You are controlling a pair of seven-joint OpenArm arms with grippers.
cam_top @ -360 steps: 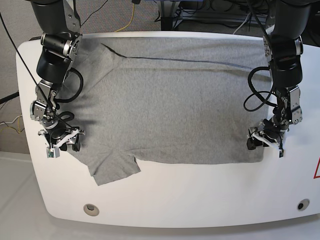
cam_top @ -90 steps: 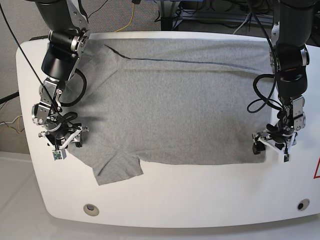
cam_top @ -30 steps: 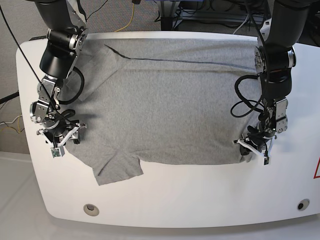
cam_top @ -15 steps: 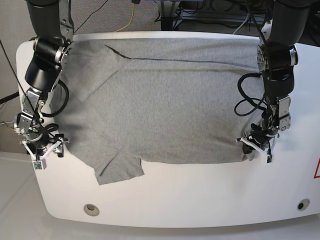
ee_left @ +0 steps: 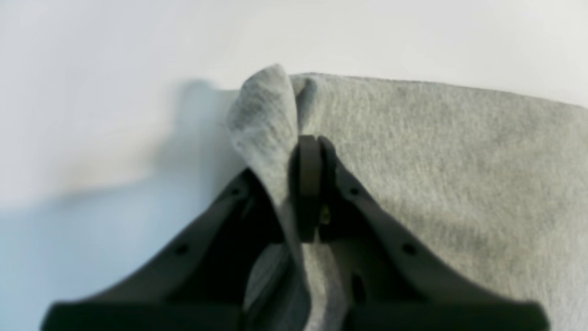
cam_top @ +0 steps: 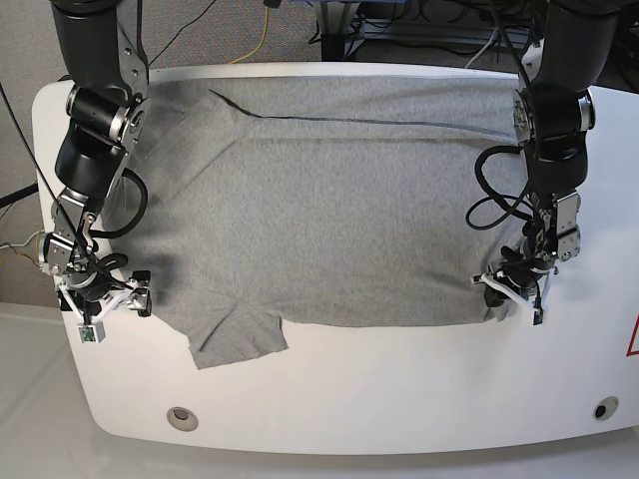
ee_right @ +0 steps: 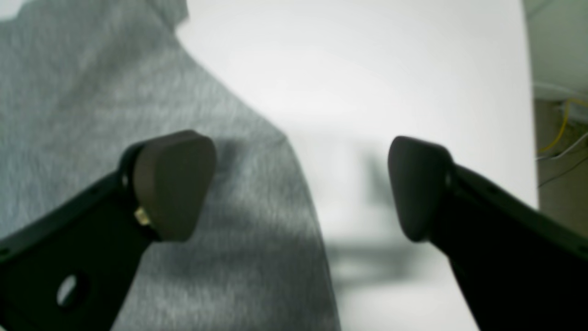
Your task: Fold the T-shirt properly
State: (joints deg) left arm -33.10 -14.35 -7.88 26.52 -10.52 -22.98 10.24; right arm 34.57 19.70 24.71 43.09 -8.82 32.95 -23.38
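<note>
T-shirt (cam_top: 339, 210) corner in left claw (cam_top: 502, 292).

My table (cam_top: 329, 399) is white with rounded corners; two round ports sit near its front edge, one at front left (cam_top: 182, 417) and one at front right (cam_top: 605, 408). Behind the far edge I see grey carpet (cam_top: 230, 35), a yellow cable (cam_top: 262, 30), and dark cables under a metal frame (cam_top: 399, 28). Light is even and diffuse, shadows soft.
</note>
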